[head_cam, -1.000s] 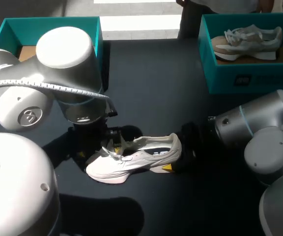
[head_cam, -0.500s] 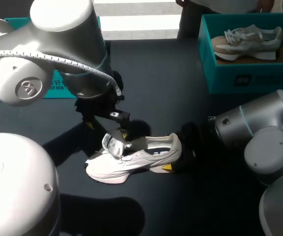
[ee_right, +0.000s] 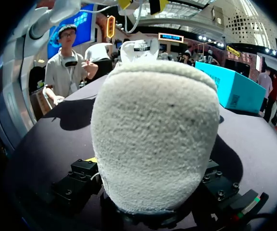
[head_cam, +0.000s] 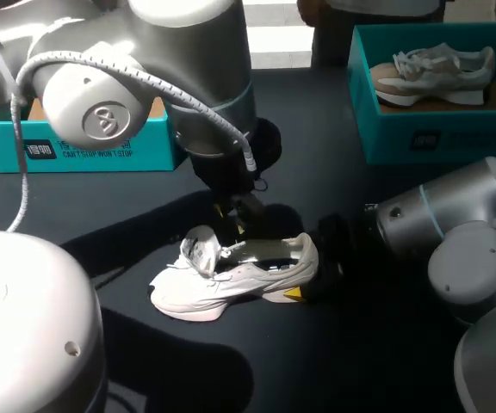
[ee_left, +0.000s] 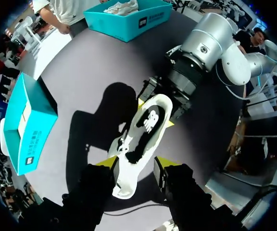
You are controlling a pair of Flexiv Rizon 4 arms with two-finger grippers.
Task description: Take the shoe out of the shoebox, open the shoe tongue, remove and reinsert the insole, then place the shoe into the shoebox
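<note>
Right gripper (head_cam: 313, 268) grips 1 shoe (head_cam: 222, 288); another shoe (head_cam: 437, 73) fills 1 of 2 shoeboxes (head_cam: 442, 138) (head_cam: 84, 148).

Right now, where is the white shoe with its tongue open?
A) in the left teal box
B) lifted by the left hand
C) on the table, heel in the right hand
C: the white shoe lies on the table, its heel gripped by the right hand.

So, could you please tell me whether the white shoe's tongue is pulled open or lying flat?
Open: the tongue stands lifted toward the toe, and the shoe mouth shows the dark insole.
</note>
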